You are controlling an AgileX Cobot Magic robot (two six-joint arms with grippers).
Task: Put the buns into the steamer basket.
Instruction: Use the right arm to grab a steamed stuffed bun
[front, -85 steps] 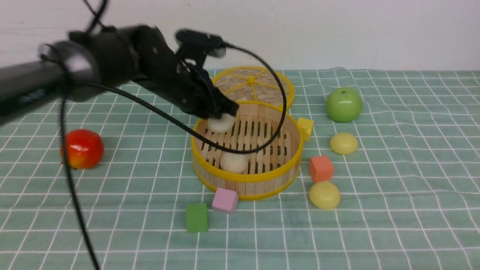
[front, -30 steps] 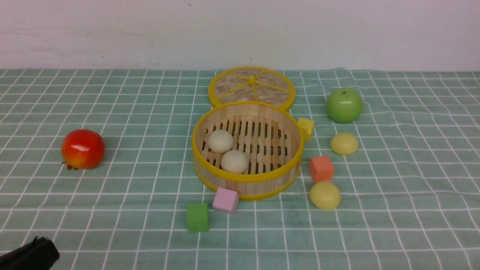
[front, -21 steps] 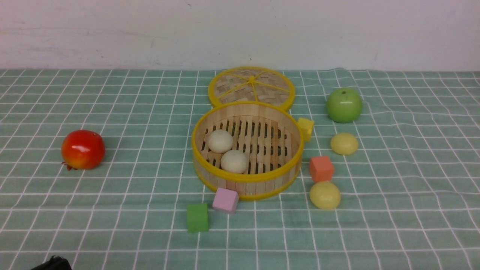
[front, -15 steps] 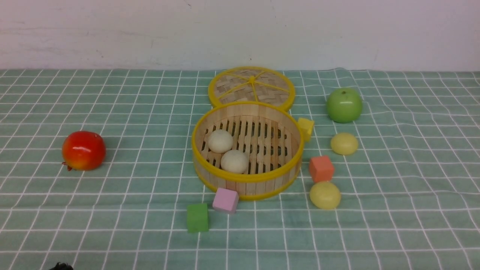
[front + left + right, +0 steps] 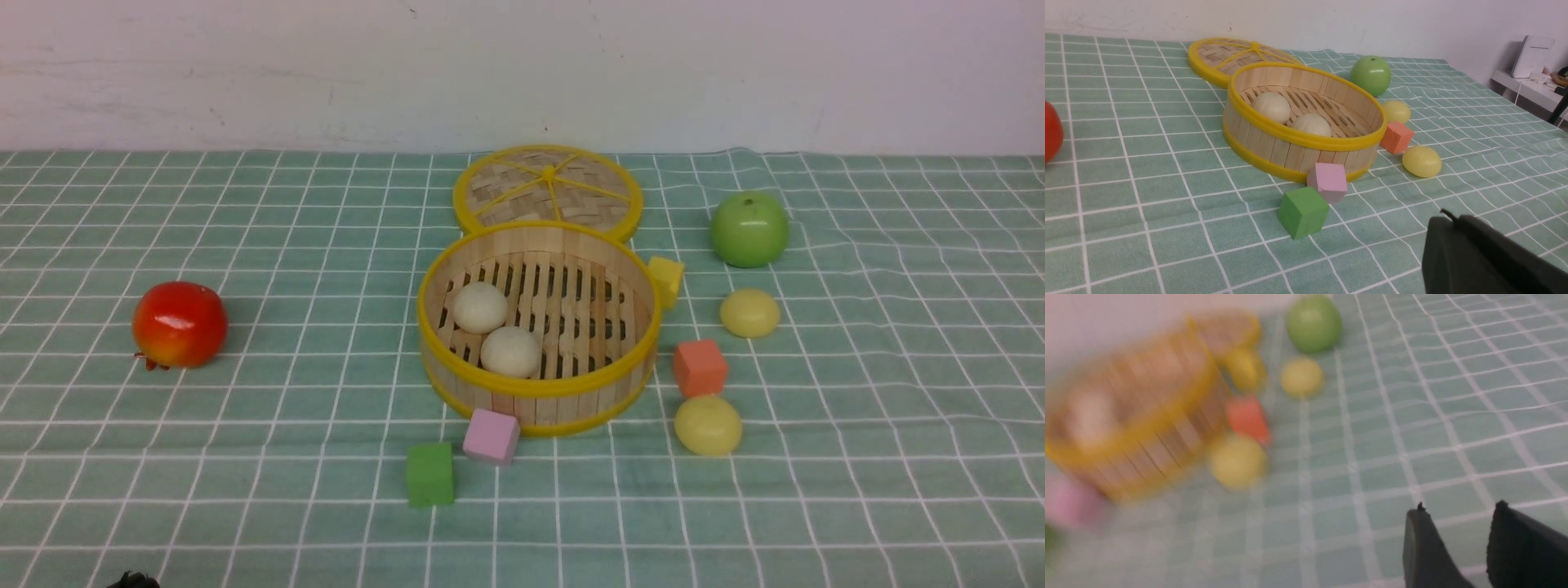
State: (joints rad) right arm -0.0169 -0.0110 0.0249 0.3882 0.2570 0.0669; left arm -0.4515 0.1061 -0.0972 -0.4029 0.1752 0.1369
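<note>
The steamer basket (image 5: 536, 392) stands mid-table with two off-white buns (image 5: 480, 307) (image 5: 510, 351) on its slatted floor. Two pale yellow buns (image 5: 749, 313) (image 5: 708, 425) lie on the cloth to its right. My left gripper (image 5: 1447, 218) is shut and empty, high over the cloth at the front left, well short of the basket (image 5: 1274, 143). Only a black tip of it (image 5: 131, 581) shows in the front view. My right gripper (image 5: 1459, 508) is open and empty over bare cloth. Its blurred view shows the nearer yellow bun (image 5: 1237, 461) beside the basket (image 5: 1147, 428).
The woven lid (image 5: 547, 189) lies behind the basket. A green apple (image 5: 749, 229) sits at the back right, a red fruit (image 5: 180, 324) at the left. Yellow (image 5: 666, 280), orange (image 5: 700, 367), pink (image 5: 491, 436) and green (image 5: 430, 474) cubes ring the basket.
My left arm let the second off-white bun go in the basket, then drew back to the front left, almost out of the front view.
</note>
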